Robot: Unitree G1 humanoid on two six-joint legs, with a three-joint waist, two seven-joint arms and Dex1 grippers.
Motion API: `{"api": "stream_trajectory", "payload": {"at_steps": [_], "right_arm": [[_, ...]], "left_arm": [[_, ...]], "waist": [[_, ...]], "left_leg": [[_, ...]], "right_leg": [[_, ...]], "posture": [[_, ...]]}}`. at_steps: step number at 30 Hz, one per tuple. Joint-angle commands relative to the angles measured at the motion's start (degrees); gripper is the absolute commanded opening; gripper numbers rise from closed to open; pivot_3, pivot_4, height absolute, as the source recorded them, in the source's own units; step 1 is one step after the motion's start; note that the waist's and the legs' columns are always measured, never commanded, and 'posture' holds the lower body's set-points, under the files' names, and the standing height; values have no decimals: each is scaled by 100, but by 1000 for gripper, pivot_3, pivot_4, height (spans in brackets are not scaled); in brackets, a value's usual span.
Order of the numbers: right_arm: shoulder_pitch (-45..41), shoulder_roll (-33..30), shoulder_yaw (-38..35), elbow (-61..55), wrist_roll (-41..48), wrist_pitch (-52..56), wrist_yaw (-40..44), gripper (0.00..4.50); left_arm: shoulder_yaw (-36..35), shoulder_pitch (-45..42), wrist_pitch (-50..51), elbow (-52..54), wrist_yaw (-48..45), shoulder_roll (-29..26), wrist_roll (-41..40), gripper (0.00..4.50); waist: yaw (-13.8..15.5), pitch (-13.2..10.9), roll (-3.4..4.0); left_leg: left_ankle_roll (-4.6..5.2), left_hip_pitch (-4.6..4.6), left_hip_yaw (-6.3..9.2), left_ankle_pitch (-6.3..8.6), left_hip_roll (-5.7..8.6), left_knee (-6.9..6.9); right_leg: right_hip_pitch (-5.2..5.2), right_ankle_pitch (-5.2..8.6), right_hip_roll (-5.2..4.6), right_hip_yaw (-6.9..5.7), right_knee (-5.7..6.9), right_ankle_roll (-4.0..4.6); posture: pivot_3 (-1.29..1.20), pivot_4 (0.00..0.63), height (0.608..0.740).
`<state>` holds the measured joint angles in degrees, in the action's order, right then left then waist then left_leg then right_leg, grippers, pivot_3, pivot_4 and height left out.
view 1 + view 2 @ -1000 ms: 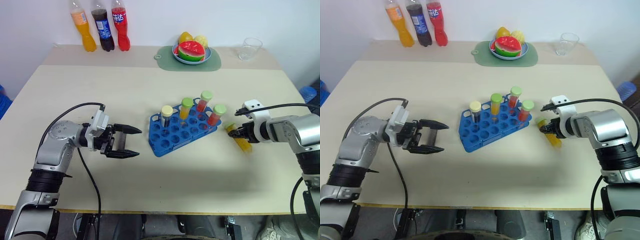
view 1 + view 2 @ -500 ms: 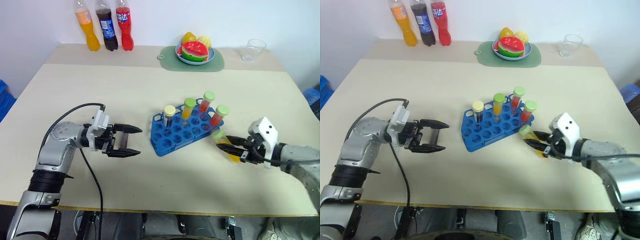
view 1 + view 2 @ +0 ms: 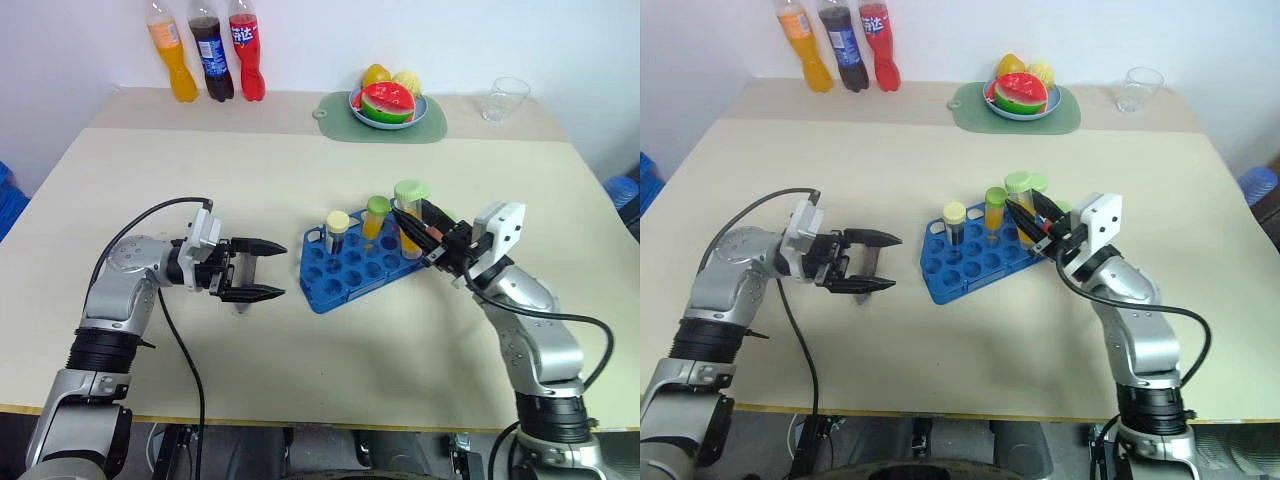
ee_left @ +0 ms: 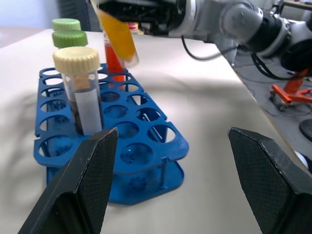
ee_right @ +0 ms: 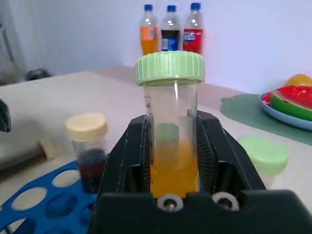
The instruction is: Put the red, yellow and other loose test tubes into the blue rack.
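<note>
Lifted off the table and swung over the rack [image 3: 365, 262]: right gripper [image 3: 424, 226], clamped on the yellow tube [image 3: 410, 213], held upright. Left gripper [image 3: 258, 269] spread wide beside the rack, empty. Risk: clipping racked tubes' caps if lowered off-centre.

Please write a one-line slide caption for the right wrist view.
Right gripper shut on a green-capped yellow tube, above the blue rack.

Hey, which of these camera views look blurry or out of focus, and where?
Left wrist view: the yellow tube is smeared and the room behind soft. Right wrist view: the held tube is sharp, the soda bottles and watermelon soft. Head views: evenly sharp.
</note>
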<state>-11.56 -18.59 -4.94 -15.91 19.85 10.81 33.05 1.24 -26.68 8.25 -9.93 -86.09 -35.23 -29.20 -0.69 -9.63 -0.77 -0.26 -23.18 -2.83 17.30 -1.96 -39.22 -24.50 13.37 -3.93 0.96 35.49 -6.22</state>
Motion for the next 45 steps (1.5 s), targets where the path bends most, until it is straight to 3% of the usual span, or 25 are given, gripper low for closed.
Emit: {"api": "stream_trajectory", "payload": {"at_steps": [1,15,34,40,45], "right_arm": [[-74,189,132,40,-154,-455,-113,833],[321,640,474,640,-351,-1179,-231,833],[477,735,567,1269,-331,-1892,-174,833],[403,601,595,1533,-1051,-2554,-419,3627],[622,25,503,983,-1055,-2185,-167,3627]], "left_arm": [[-150,7,-6,169,94,1,-77,3710],[-232,128,23,296,224,-82,-122,3710],[-228,94,38,267,249,-89,-126,3710],[-262,94,66,255,309,-87,-126,3710],[-391,126,423,316,607,-60,-270,3710]], "waist": [[-4,0,0],[-5,0,1],[-1,1,0],[-14,0,3],[-2,0,3]], "left_leg": [[0,0,0,0,0,0],[-2,5,-1,-1,-2,0],[-7,23,-4,-4,-2,0],[-7,30,-7,-4,-2,0],[-8,30,-8,-4,-2,0]], "right_leg": [[0,0,0,0,1,0],[0,0,1,1,11,0],[5,1,0,5,33,2],[5,2,1,8,43,3],[5,2,0,10,44,3]], "posture": [[0,150,740],[0,150,740],[0,150,740],[0,150,740],[0,150,740]]}}
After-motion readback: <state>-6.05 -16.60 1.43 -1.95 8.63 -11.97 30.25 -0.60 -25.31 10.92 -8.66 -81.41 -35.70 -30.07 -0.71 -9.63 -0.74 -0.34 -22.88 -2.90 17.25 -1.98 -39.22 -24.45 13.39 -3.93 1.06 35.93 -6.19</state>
